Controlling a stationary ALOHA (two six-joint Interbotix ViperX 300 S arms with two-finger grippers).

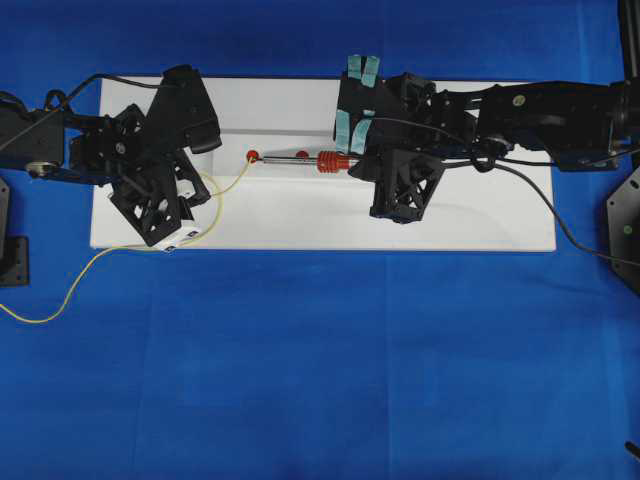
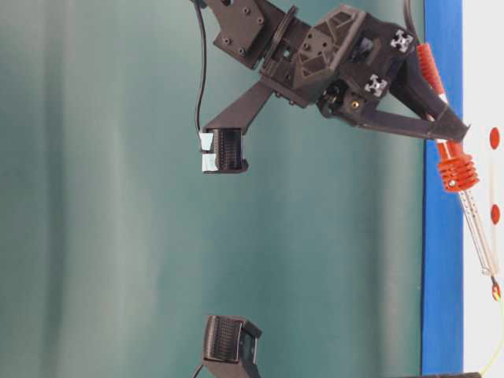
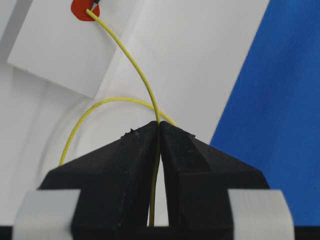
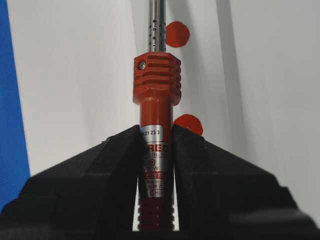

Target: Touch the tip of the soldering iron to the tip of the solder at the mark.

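The soldering iron (image 1: pixel 333 162) lies level over the white board (image 1: pixel 300 215), its red handle clamped in my shut right gripper (image 1: pixel 362 162). The wrist view shows its ribbed collar (image 4: pixel 156 77) just ahead of the gripper (image 4: pixel 156 132). The silver shaft runs left to a red mark (image 1: pixel 253 156). My left gripper (image 1: pixel 203 210) is shut on the yellow solder (image 3: pixel 145 85), pinched between the closed jaws of the gripper (image 3: pixel 160 125). The solder's free end sits on the red mark (image 3: pixel 80 10), right against the iron's dark tip (image 3: pixel 96 3). At table level the iron (image 2: pixel 457 169) slopes down to the solder's end (image 2: pixel 496 295).
A second red mark (image 1: pixel 302 155) lies under the shaft, and a third shows beside the handle (image 4: pixel 189 124). The solder trails off the board's front left onto the blue table (image 1: pixel 300 380). The iron's black cord (image 1: pixel 560 225) runs off to the right.
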